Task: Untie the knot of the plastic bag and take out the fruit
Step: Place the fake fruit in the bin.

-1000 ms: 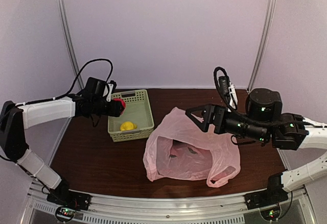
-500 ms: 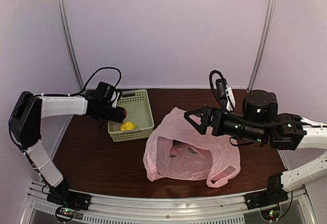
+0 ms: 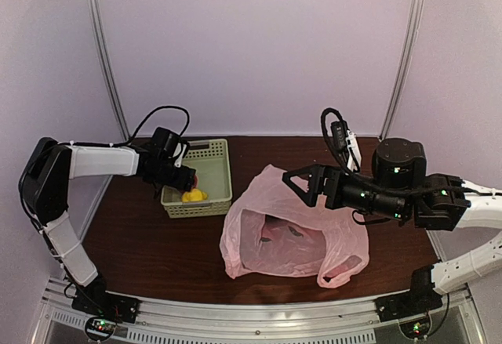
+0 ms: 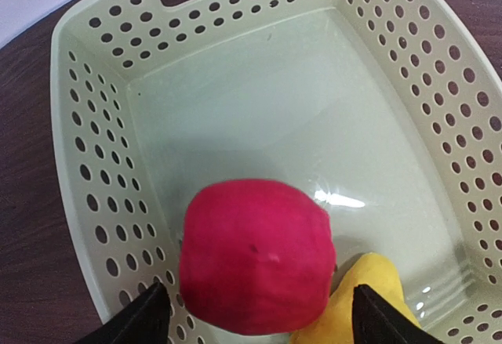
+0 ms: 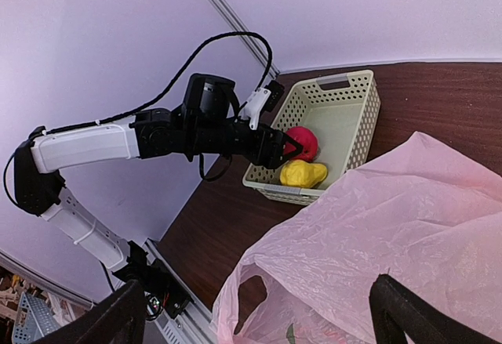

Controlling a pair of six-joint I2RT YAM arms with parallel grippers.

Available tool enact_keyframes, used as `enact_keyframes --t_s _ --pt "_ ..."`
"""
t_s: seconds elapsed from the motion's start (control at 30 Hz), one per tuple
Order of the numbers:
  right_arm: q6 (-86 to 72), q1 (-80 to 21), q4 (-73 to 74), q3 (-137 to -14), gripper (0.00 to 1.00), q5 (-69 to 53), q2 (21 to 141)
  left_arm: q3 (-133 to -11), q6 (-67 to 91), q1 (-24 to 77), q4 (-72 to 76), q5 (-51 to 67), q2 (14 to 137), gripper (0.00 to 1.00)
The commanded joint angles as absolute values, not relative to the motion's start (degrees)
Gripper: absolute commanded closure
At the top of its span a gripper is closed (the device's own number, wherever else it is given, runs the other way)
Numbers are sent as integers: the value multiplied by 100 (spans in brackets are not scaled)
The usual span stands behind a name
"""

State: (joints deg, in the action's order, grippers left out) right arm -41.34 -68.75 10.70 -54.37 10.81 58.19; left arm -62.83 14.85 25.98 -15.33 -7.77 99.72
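Note:
The pink plastic bag (image 3: 292, 230) lies open on the table's middle, and dim dark shapes show through it. It fills the lower right of the right wrist view (image 5: 376, 234). A red fruit (image 4: 255, 254) lies in the pale green basket (image 4: 259, 101) against a yellow fruit (image 4: 365, 301). Both also show in the top view, the red fruit (image 3: 191, 179) behind the yellow fruit (image 3: 192, 196). My left gripper (image 4: 255, 324) is open just above the red fruit, its fingertips (image 4: 149, 316) apart from it on either side. My right gripper (image 3: 302, 187) is wide open and empty above the bag's top.
The basket (image 3: 210, 173) stands at the back left, close to the bag's left edge. Bare dark wood table (image 3: 149, 246) lies in front of the basket. The left arm (image 5: 86, 144) reaches over the basket's left rim. White walls enclose the table.
My left gripper carried the red fruit from above the basket to inside it, beside the yellow fruit. The basket shifted slightly left. The right gripper barely moved.

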Motion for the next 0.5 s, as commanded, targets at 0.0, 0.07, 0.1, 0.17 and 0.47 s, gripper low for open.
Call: enact_keyframes --t_s 0.0,0.07,0.1,0.17,0.47 --pt "-4122 -6864 1178 -5449 0 1217 5810 -6446 1484 2558 -1694 -826 10081 16" --pt "-4121 -6864 1177 -5449 0 1221 5818 -6460 1476 2558 -1707 -820 10081 15" --pt "-4121 -6864 1178 -5445 0 1215 5818 -6468 1474 2558 -1706 -814 10076 15" --pt "-4123 -6866 1178 -5442 0 1221 5823 -6469 1469 2558 -1705 -813 10073 15" --pt "-4113 -6864 1205 -5440 0 1234 5816 -6482 1467 2558 -1691 -624 9639 15"
